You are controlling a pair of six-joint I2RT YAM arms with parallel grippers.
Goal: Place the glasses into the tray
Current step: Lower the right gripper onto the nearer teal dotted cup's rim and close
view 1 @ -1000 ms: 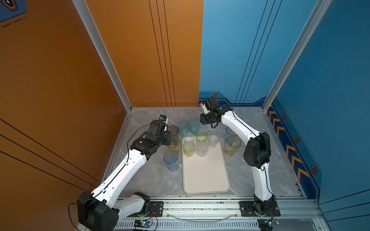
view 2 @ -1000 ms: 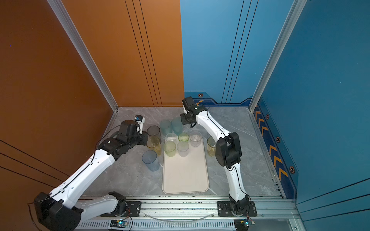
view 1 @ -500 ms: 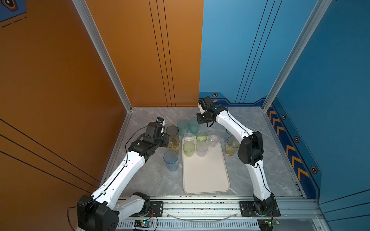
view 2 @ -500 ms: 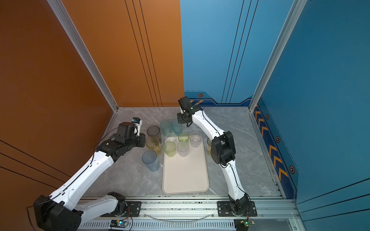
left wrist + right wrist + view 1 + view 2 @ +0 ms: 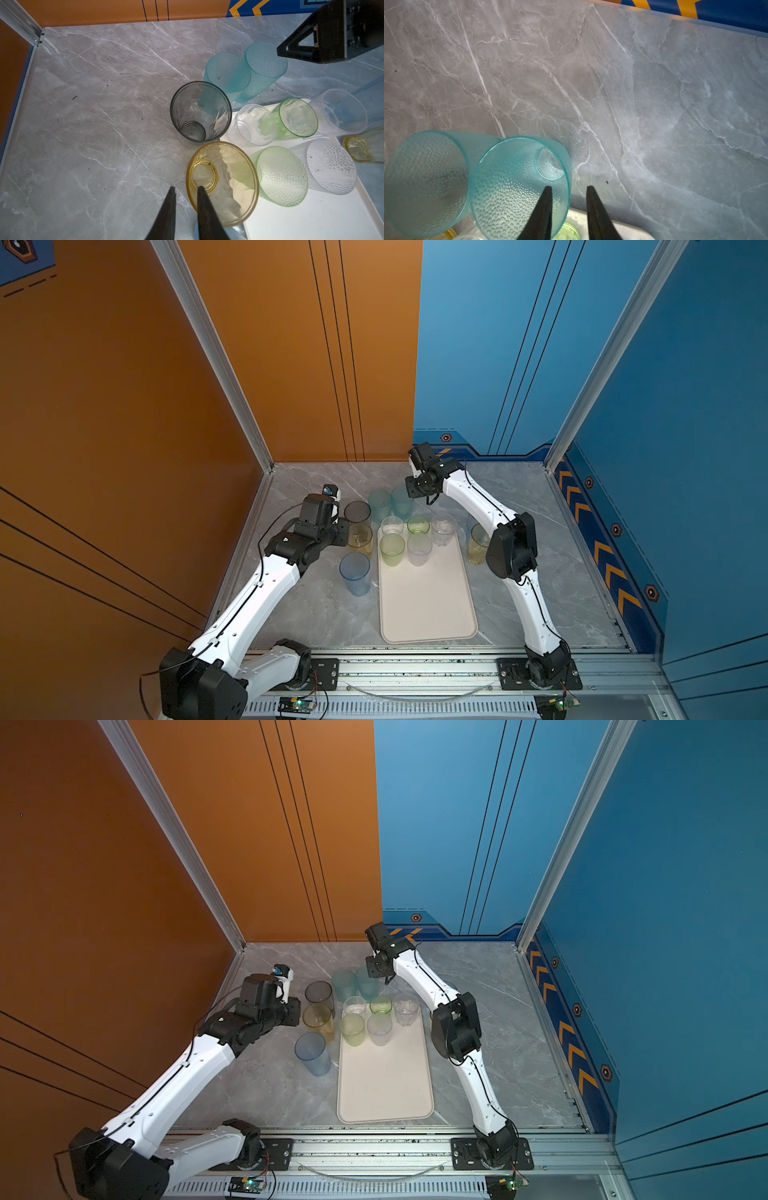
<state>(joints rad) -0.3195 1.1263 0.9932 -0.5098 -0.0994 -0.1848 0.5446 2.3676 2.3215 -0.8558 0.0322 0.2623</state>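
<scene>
The left gripper (image 5: 186, 188) has jaws narrowly parted astride the yellow tumbler (image 5: 228, 187) rim, left of the mid-frame tray (image 5: 428, 605). The right gripper (image 5: 569, 187) jaws gape astride a teal tumbler (image 5: 512, 187). Several glasses (image 5: 392, 549) occupy the tray's upper end.

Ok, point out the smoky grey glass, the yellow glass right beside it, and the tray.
smoky grey glass (image 5: 200, 113): left wrist view, on its inner wall.
yellow glass (image 5: 230, 178): left wrist view, on its inner wall.
tray (image 5: 428, 601): in a top view, on its bare floor.

The tabletop (image 5: 93, 124) is grey marble with white veins, the tray (image 5: 311, 218) cream-white; the teal glass (image 5: 228, 72) and green glass (image 5: 281, 176) are dimpled, the yellow glass (image 5: 232, 176) faceted.
</scene>
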